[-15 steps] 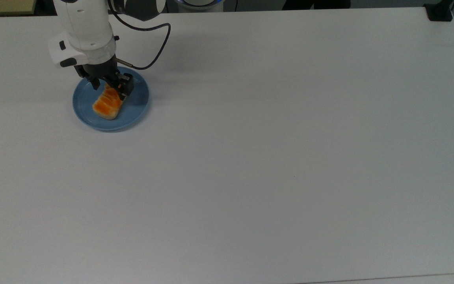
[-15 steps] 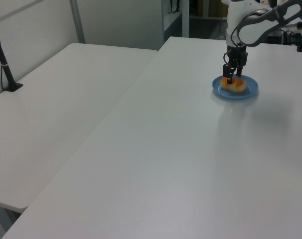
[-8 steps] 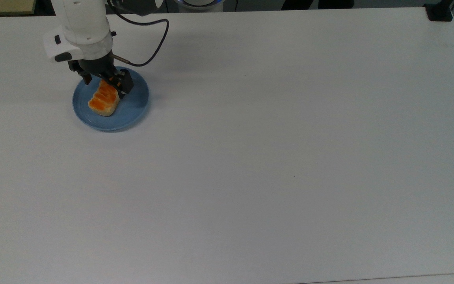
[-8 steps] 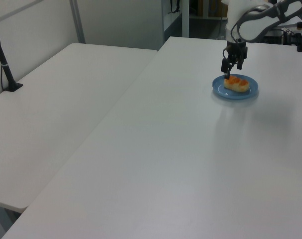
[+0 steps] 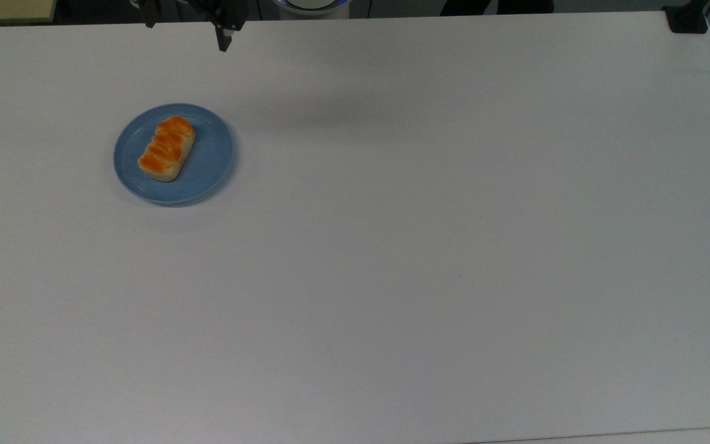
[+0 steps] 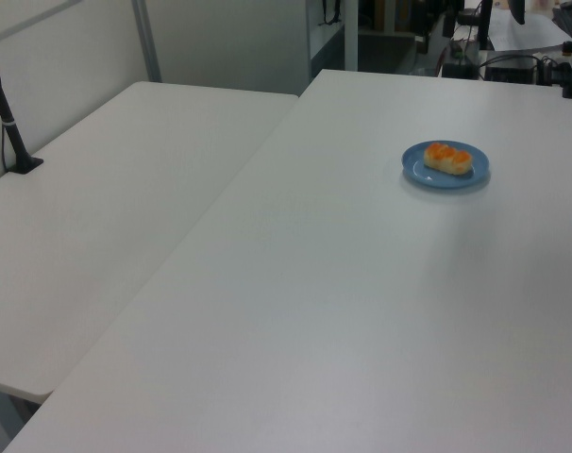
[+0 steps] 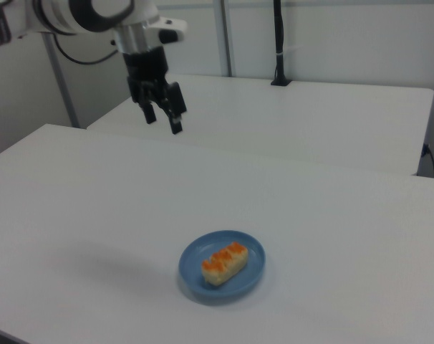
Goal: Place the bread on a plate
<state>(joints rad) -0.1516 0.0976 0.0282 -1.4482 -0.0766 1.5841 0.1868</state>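
Orange-topped bread (image 5: 166,148) lies diagonally on the plate (image 5: 210,161); pincer (image 7: 162,117) spread apart, high above.

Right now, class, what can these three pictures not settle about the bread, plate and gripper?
- The bread's underside: hidden in every view where it rests on the plate.
- The gripper in the top view: cut off by the top edge, with two dark fingertips poking in.
- The arm beyond the wrist: cut off by the right view's left edge.

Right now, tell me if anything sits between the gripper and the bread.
Nothing visible does. The bread lies on the plate, and the open gripper hangs above bare table, apart from both.
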